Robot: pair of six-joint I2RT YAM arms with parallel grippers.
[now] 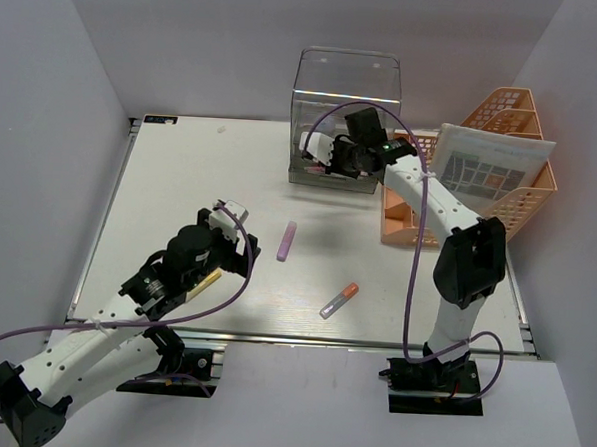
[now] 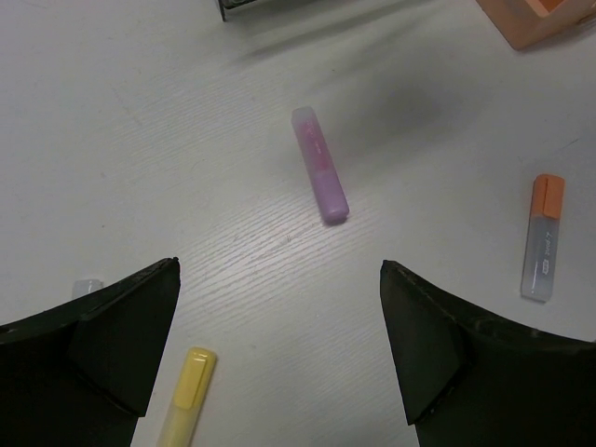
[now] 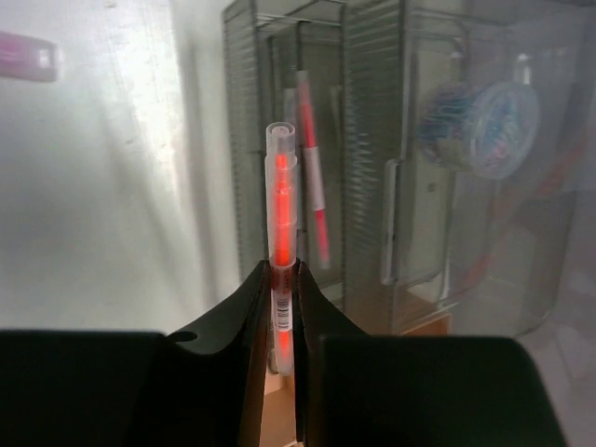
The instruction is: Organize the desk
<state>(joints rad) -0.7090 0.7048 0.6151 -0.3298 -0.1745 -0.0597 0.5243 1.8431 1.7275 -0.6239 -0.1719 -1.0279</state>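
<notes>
The white desk [image 1: 180, 197] holds a purple highlighter [image 1: 288, 240] and a clear highlighter with an orange cap [image 1: 340, 300]. My left gripper [image 1: 230, 230] is open and empty, well above the desk. In the left wrist view the purple highlighter [image 2: 319, 177] lies ahead of the left gripper [image 2: 279, 279], the orange-capped one [image 2: 542, 237] lies to the right, and a yellow highlighter [image 2: 186, 396] lies by the left finger. My right gripper [image 3: 282, 270] is shut on a clear pen with a red core [image 3: 281, 214], held upright in front of the clear drawer box [image 3: 447, 233].
The clear drawer box [image 1: 344, 116] stands at the back, with a tub of paper clips [image 3: 480, 126] inside. An orange mesh tray rack [image 1: 504, 119] stands at the back right with a printed sheet [image 1: 492, 169] on it. A metal rail [image 1: 302, 339] runs along the desk's front edge.
</notes>
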